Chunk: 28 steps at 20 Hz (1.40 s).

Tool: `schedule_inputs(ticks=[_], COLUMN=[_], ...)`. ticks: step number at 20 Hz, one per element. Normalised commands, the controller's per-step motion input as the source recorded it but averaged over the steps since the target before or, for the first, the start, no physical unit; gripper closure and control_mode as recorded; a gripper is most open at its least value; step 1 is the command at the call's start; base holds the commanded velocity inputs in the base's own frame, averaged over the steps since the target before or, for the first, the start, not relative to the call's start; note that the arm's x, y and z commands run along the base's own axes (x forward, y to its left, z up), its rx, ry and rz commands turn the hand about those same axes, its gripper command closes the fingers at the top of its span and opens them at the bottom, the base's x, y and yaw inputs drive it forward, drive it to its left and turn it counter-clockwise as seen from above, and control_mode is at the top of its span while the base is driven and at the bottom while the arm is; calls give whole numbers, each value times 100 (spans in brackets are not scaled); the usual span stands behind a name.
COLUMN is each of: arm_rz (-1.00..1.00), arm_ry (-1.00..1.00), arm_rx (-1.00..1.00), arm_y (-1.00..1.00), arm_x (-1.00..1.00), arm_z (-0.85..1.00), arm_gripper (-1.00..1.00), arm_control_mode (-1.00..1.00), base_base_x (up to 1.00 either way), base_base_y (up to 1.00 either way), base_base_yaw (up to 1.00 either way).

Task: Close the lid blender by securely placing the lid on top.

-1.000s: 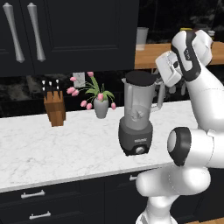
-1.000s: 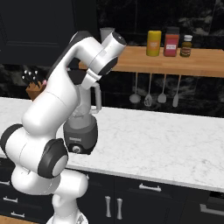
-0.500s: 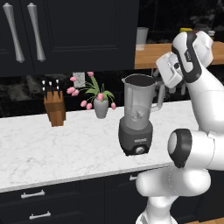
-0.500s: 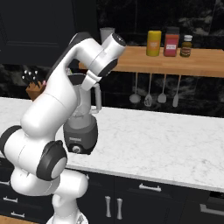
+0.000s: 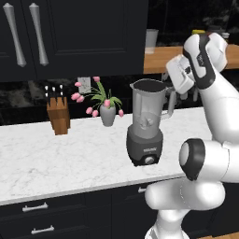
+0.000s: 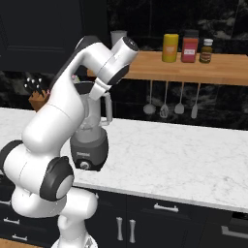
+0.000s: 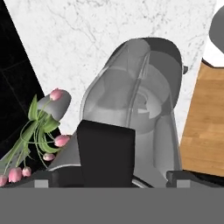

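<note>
Black lid held above the jar

Dark fingertips are standing wide apart, the gripper (image 7: 111, 177) hovering just above the open jar and gripping the lid. That lid is off the blender (image 5: 146, 123), which is standing on the white marble counter (image 5: 56, 158), near a tulip vase (image 5: 107, 113).
</note>
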Motion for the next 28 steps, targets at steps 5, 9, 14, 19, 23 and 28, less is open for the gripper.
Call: schedule_inputs(ticks=[5, 9, 14, 19, 23, 28], arm_rz=[0, 0, 0, 0, 0, 0], arm_ry=[-21, -21, -17, -11, -4, 0], arm_rx=[0, 0, 0, 0, 0, 0], arm_y=[0, 0, 4, -9, -19, -4], arm_x=[-35, -80, -72, -74, -70, -27], arm_z=[30, 62, 34, -3, -20, -14], arm_gripper=[-100, -100, -100, -100, -100, -100], arm_control_mode=[-100, -100, -100, -100, -100, -100], base_base_x=[0, 0, 0, 0, 0, 0], base_base_y=[0, 0, 0, 0, 0, 0], base_base_yaw=[0, 0, 0, 0, 0, 0])
